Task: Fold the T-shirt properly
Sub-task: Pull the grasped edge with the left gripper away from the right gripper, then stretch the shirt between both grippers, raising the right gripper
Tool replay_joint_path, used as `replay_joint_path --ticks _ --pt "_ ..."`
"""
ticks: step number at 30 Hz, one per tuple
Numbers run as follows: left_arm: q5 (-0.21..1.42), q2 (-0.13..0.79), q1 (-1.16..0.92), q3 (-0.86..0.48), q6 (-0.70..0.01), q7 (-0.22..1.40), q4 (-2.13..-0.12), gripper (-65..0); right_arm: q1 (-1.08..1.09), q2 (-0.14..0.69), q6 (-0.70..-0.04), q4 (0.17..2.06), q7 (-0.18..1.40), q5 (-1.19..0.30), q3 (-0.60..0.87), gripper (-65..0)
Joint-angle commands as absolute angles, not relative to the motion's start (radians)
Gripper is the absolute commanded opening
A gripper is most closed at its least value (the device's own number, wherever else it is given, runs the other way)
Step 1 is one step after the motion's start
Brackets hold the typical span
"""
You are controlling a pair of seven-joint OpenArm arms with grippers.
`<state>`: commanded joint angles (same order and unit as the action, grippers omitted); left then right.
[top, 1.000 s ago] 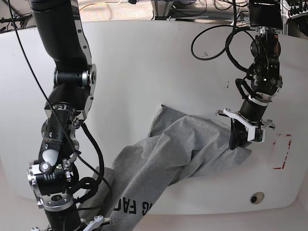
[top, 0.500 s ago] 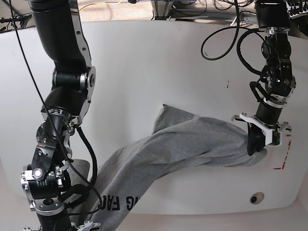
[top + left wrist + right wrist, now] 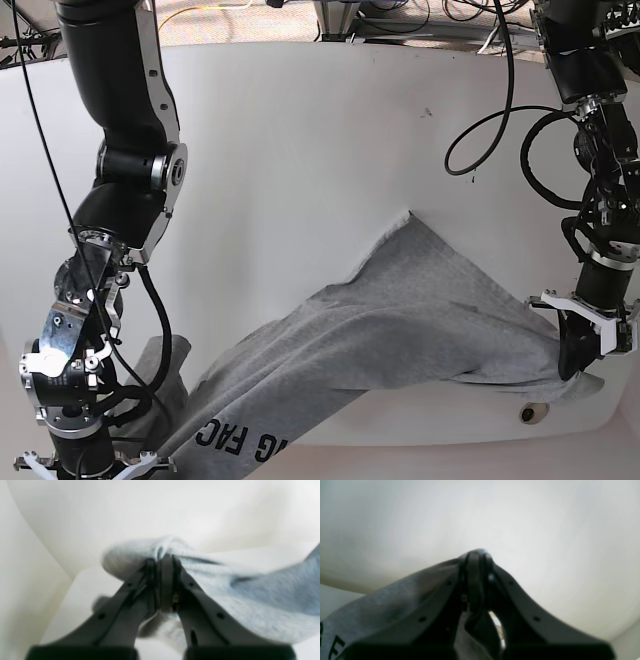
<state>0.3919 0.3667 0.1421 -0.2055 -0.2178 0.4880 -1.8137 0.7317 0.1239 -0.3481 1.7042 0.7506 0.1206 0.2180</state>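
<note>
The grey T-shirt [image 3: 400,330] stretches slantwise over the worktop [image 3: 270,150]. At the shirt's two ends, the left pincer [image 3: 161,580] and the right pincer [image 3: 476,580] are each clamped on its bunched cloth, black lettering [image 3: 240,440] lying nearer the right one.

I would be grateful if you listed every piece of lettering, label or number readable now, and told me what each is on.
"NG FAC": black block capitals, upside down in the base view, on the heather-grey cotton T-shirt; the first letter is partly lost in a fold, so "N" is uncertain.
"E": black, tilted, on the same shirt in the right wrist view, cut off by the picture's edge.
No other text is readable.
</note>
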Motion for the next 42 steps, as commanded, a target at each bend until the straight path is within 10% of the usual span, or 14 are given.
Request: replay_joint_path --ticks 42 --pt "0.379 0.393 0.549 -0.18 -0.253 0.737 -1.8 -65.0 0.923 0.181 -0.348 1.524 0.71 0.132 0.188 -63.9"
